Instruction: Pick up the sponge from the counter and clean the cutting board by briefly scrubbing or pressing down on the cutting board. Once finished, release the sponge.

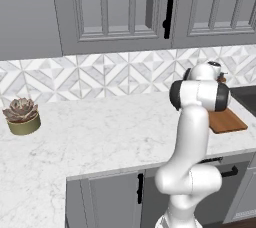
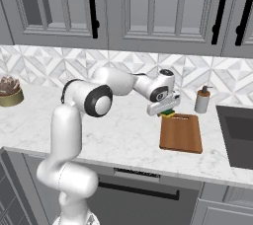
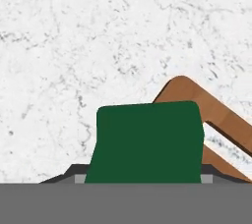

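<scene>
Your fingers pinch the sponge, dark green top showing in the hand view, yellow body just visible from the right base view, and it hangs at the far edge of the cutting board; whether it touches the board, you can't tell. The board lies flat on the white marble surface, a soap dispenser just behind it, and a potted succulent sits well apart on the left.

Grey wall cabinets, black handles, geometric tile backsplash, grey base cabinets.
</scene>
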Robot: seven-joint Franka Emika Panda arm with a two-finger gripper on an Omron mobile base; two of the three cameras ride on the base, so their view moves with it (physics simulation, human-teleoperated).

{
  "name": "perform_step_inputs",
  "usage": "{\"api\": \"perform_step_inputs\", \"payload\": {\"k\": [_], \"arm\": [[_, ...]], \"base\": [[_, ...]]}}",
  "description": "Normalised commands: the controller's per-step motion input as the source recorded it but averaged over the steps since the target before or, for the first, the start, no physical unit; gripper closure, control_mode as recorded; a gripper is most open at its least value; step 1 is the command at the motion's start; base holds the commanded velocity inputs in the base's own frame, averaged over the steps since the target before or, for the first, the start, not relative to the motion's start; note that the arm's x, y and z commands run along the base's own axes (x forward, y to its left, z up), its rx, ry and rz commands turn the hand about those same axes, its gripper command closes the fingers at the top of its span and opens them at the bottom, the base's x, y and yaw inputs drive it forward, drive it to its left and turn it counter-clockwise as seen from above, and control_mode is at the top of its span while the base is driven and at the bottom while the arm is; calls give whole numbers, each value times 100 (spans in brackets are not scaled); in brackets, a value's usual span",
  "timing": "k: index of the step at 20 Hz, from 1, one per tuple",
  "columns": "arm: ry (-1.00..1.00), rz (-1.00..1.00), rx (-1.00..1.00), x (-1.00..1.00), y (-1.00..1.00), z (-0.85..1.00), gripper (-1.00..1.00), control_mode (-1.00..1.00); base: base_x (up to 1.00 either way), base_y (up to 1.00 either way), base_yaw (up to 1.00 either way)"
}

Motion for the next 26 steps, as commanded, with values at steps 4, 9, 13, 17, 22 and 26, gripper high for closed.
{"api": "perform_step_inputs", "payload": {"k": [4, 9, 13, 17, 22, 26], "arm": [[0, 8, 0, 16, -12, -37, 100, -100], [1, 13, 0, 0, -1, -51, 100, -100], [0, 14, 1, -19, -8, -41, 100, -100], [6, 11, 3, -31, -9, -26, 100, -100], [10, 4, 6, -51, -1, -4, 100, -100], [12, 2, 4, -71, 0, -6, 100, -100]], "base": [[0, 0, 0], [0, 0, 0], [0, 0, 0], [0, 0, 0], [0, 0, 0], [0, 0, 0]]}}
